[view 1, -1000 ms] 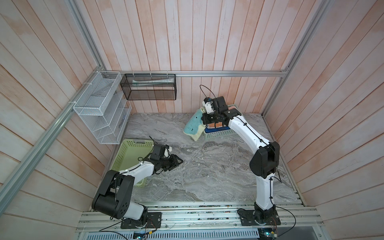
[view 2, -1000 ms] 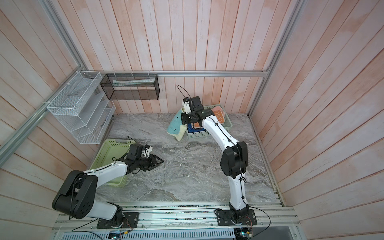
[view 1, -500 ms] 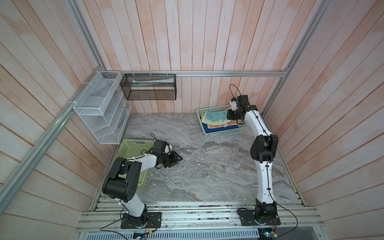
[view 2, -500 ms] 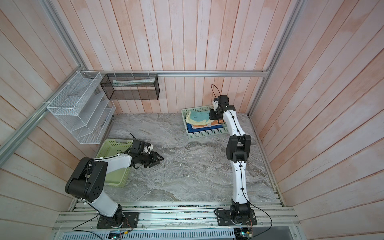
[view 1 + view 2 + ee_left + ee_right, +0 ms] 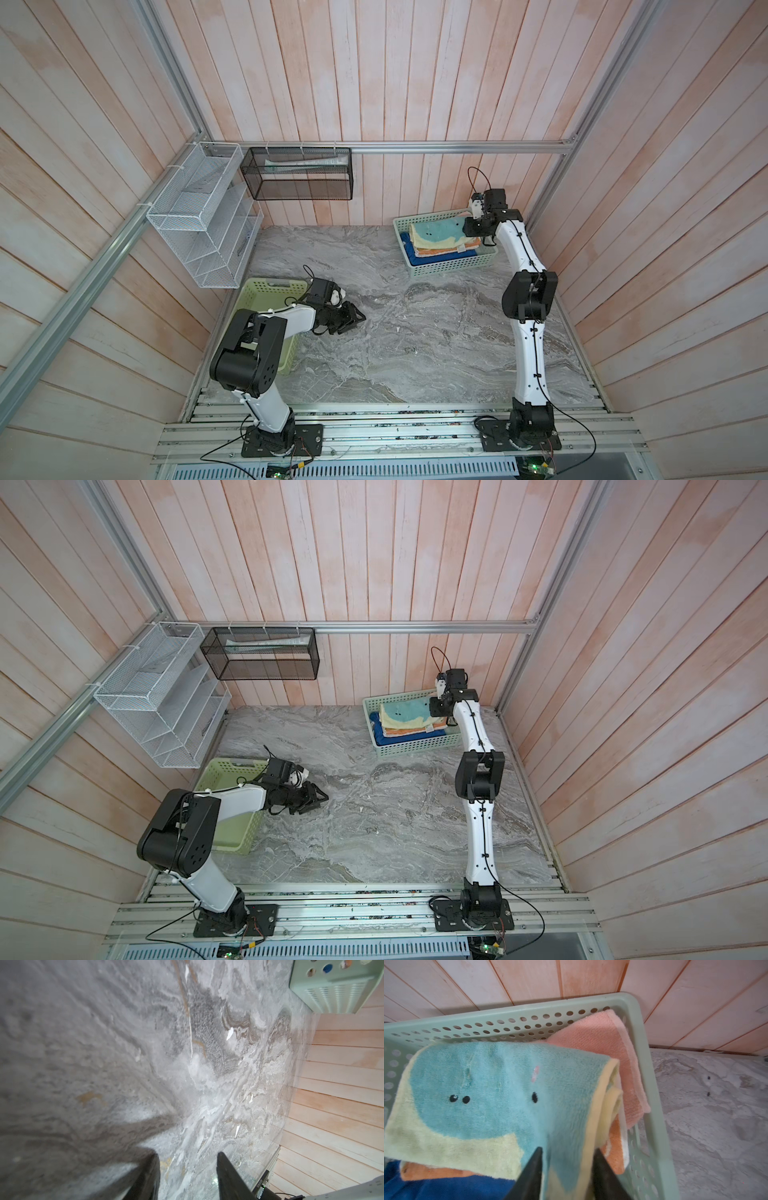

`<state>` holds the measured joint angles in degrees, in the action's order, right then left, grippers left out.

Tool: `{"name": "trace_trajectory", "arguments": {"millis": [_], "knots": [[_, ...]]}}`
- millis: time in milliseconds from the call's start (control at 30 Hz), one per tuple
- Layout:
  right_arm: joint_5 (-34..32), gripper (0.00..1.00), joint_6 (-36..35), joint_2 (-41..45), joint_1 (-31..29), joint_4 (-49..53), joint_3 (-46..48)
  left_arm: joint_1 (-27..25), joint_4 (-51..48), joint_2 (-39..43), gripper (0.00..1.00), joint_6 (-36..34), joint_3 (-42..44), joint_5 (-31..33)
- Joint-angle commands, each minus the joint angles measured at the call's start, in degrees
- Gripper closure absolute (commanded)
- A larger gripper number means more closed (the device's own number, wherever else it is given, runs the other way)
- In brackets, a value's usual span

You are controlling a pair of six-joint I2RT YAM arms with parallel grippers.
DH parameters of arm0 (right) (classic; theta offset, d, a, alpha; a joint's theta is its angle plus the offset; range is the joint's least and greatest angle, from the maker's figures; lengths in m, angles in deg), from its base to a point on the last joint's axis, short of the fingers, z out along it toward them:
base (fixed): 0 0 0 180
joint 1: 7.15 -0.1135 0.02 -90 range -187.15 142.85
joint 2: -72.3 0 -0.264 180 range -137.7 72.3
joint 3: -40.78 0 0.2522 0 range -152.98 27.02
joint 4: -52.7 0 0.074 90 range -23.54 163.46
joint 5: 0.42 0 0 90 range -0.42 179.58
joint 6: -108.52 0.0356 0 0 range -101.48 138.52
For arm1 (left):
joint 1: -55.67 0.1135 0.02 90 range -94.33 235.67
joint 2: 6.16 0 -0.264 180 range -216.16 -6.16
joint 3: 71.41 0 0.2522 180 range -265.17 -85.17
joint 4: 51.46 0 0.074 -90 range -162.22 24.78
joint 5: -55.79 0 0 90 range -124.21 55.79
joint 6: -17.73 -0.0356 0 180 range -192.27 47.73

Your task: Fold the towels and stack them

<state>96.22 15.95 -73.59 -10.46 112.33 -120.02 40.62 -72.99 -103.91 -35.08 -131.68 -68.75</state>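
A pale green basket (image 5: pixel 453 268) at the back right holds the folded towels stacked. In both top views the teal-and-cream towel (image 5: pixel 436 232) (image 5: pixel 405 712) lies on top, over the orange one (image 5: pixel 440 250) and the royal blue one (image 5: pixel 432 258). The pink towel (image 5: pixel 608 1043) lies at the basket's far end (image 5: pixel 529 1009). My right gripper (image 5: pixel 478 237) (image 5: pixel 568 1150) stands open at the basket's right end, its fingers straddling the edge of the teal towel (image 5: pixel 500 1088). My left gripper (image 5: pixel 359 318) (image 5: pixel 188 1153) hovers open and empty just above the marble.
An empty pale green basket (image 5: pixel 266 286) sits at the left under my left arm. A white wire rack (image 5: pixel 199 216) and a black mesh bin (image 5: pixel 299 178) hang on the back-left walls. Wooden walls close in the marble table (image 5: pixel 415 332).
The right gripper carried the hanging teal towel from the basket's left side onto the stack, moved to the basket's right end, and its jaws have parted. The left gripper has barely moved.
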Motion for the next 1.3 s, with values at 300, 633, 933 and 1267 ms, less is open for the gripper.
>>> {"name": "trace_trajectory", "arguments": {"millis": [300, 633, 933, 1267], "knots": [[-8.1, 0.4, -2.1, 23.4, -4.7, -8.6, 22.0, 0.0, -10.3, 14.8, 0.51, -15.5, -9.0, 8.9], [-13.9, 0.38, -2.4, 61.0, -12.0, -31.5, 66.4, 0.8, -16.7, 30.3, 0.34, -28.3, -15.6, 29.9], [-25.1, 0.1, 3.6, 96.4, -10.4, -57.0, 107.8, 2.2, -11.6, 41.4, 0.06, -32.1, -6.6, 44.1], [-22.7, 0.02, 7.0, 101.3, -0.9, -81.6, 138.1, 10.7, 22.6, 42.3, 0.0, -27.8, 20.6, 48.0]]}}
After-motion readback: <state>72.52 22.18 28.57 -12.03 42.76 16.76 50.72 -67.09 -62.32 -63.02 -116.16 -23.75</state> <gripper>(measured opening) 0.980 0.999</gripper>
